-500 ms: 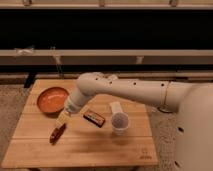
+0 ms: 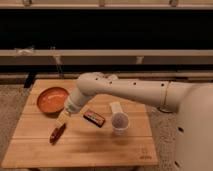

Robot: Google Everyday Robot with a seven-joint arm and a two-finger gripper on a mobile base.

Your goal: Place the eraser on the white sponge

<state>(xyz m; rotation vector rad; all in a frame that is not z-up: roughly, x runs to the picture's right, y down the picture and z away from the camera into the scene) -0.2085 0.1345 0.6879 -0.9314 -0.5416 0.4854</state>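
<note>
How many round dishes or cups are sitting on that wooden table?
2. The orange bowl sits back left; the cup stands right of centre, in front of the white sponge. The gripper hangs between them, left of the eraser. The arm might hide something small.

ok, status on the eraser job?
Gripper well clear of table and the reddish-brown sausage-shaped thing. Eraser lying on table, apart from gripper, not on white sponge. Cup close in front of sponge.
</note>
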